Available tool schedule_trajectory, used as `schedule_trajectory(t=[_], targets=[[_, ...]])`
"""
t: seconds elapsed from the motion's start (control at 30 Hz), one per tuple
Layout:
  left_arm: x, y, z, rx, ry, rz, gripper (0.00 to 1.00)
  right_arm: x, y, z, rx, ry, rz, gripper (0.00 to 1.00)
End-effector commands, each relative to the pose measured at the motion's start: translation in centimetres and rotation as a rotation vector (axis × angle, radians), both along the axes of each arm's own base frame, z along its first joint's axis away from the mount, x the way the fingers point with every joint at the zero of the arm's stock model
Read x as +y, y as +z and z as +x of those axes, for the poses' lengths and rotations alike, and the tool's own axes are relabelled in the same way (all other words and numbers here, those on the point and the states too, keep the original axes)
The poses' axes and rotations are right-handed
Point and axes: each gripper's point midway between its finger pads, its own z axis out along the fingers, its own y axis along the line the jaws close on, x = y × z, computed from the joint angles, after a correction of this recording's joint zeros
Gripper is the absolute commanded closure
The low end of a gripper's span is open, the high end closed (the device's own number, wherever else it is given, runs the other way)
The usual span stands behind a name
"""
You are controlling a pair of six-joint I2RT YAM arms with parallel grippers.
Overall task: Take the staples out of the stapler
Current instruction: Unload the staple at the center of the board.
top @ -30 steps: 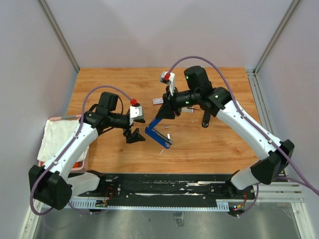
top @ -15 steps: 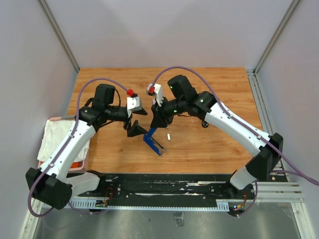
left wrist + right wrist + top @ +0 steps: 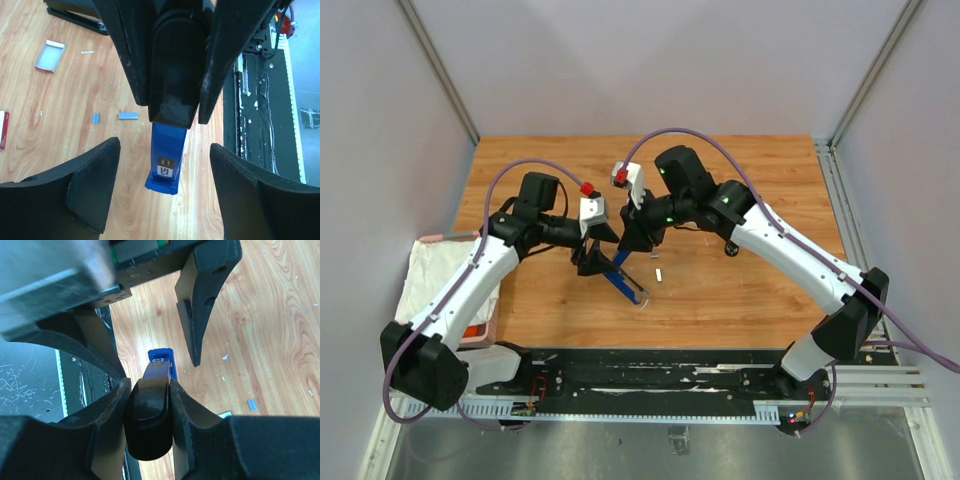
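The stapler [image 3: 627, 279] is swung open, its blue base [image 3: 167, 159] hanging down toward the wood. My right gripper [image 3: 147, 415] is shut on its black rear end [image 3: 172, 75] and holds it off the table. My left gripper [image 3: 165, 195] is open, one finger on each side of the blue tip, touching neither side. Short silvery staples [image 3: 128, 115] lie loose on the table beside the stapler, with a smaller piece [image 3: 96, 118] close by. Another staple piece [image 3: 251, 404] shows in the right wrist view, and a pale bar [image 3: 659, 274] in the top view.
A small red-and-white flat box [image 3: 50, 55] lies open on the wood beyond the staples. A white cloth [image 3: 430, 275] hangs over a pink tray [image 3: 480, 330] off the table's left edge. A black rail [image 3: 650, 375] runs along the near edge. Grey walls enclose three sides.
My right arm carried the stapler left and toward the near edge. My left gripper shifted right until its fingers flank the blue base, and its jaws have narrowed slightly.
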Motion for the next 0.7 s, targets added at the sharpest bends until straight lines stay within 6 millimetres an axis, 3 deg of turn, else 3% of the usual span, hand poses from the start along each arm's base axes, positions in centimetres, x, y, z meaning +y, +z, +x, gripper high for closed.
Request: schedule_trajectory(t=[0.0,0.5,0.67], targets=[[-0.4,-0.3,-0.2,0.043,-0.021,-0.009,0.23,0.5,4.3,-0.5,-0.074,0.022,0.093,0.99],[-1.3,0.0,0.6,0.085,-0.030,-0.016,0.34,0.9,3.2,-0.3,-0.044,0.021,0.075,0.99],[-1.4,-0.1,0.7,0.086,-0.032,-0.010,0.51,1.1,3.5,-0.3,-0.032,0.021,0.082,0.99]])
